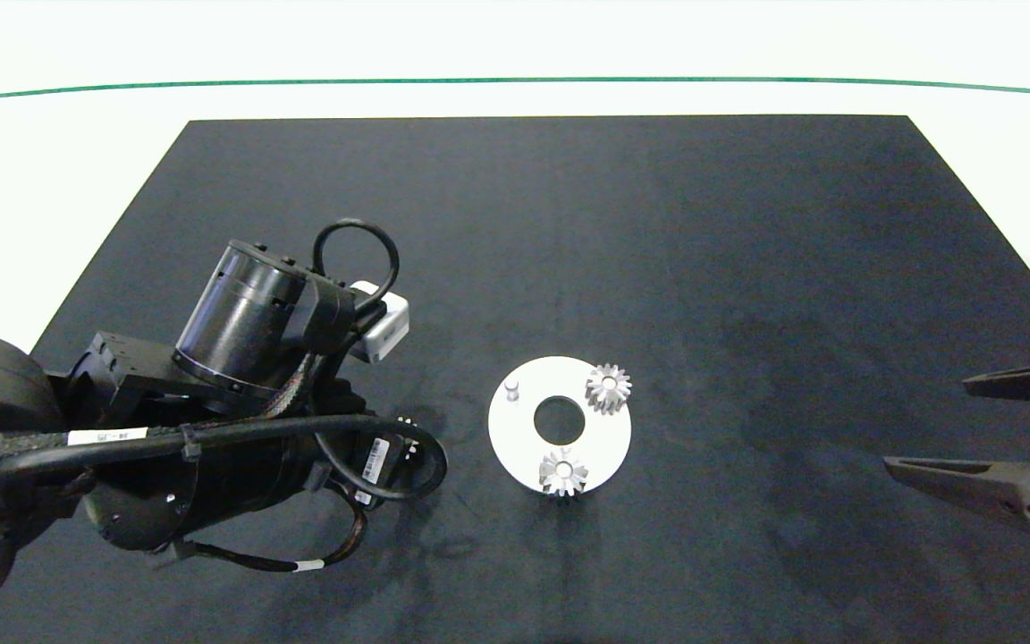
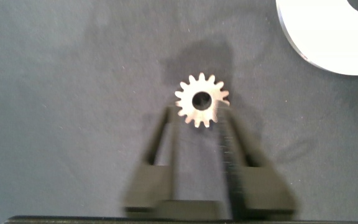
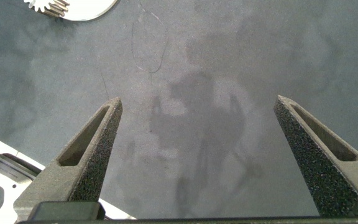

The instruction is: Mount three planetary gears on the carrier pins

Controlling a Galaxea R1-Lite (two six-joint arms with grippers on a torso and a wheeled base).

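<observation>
The white disc (image 1: 591, 443) lies mid-mat. Two planetary gears (image 1: 609, 387) (image 1: 562, 472) sit on its carrier pins; the pin on the left (image 1: 511, 389) is bare. The third planetary gear (image 2: 201, 99) lies flat on the mat left of the disc. In the head view only a few of its teeth (image 1: 406, 420) peek from under my left arm (image 1: 238, 429). My left gripper (image 2: 199, 112) is open above this gear, fingertips not touching its teeth. My right gripper (image 1: 926, 425) (image 3: 197, 102) hovers open and empty at the mat's right side.
A black mat (image 1: 747, 268) covers the white table (image 1: 998, 143). A corner of the disc (image 2: 328, 31) shows in the left wrist view, and its edge (image 3: 89, 9) with one gear (image 3: 45, 5) shows in the right wrist view.
</observation>
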